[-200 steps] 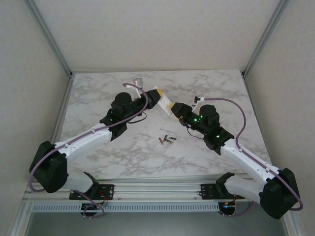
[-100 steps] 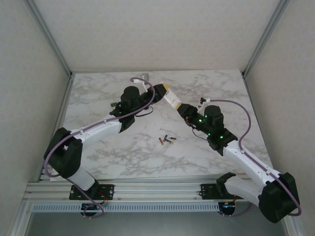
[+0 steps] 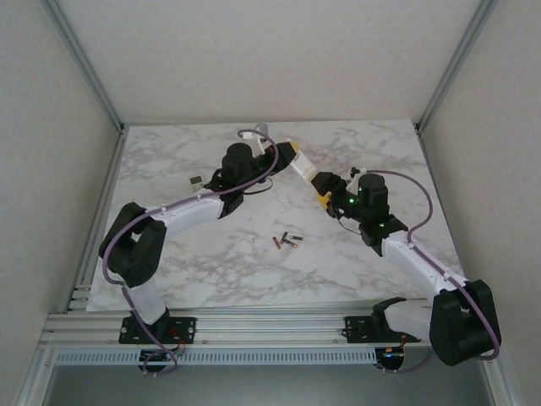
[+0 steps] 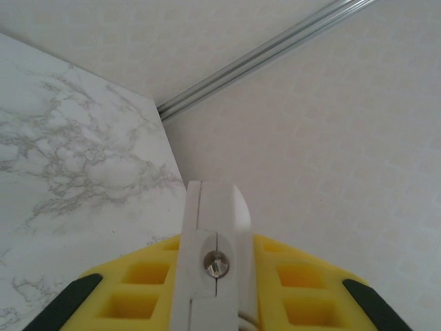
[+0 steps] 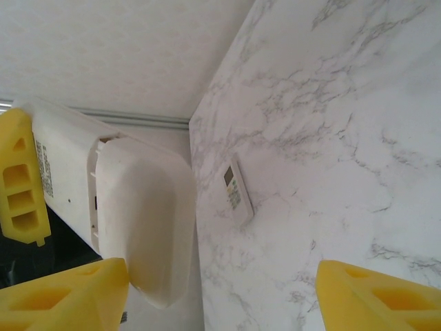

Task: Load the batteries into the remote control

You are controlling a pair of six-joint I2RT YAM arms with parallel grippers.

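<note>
My left hand (image 3: pixel 290 150) pinches the white remote control (image 3: pixel 303 169) above the marble tabletop (image 3: pixel 169 161); my right hand (image 3: pixel 322 188), spread wide, hovers at its free end. The batteries (image 3: pixel 286 242) lie loose on the tabletop nearer me. I judge a steady, level remote matters most now.

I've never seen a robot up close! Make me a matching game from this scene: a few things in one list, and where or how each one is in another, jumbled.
Things:
1. batteries
2. big white remote
3. small remote
4. right hand

States:
A. open wide
B. lying loose in the middle of the table
C. clamped in the left hand
D. lying flat on the left part of the table

Pairs: 1-B, 2-C, 3-D, 4-A
</note>
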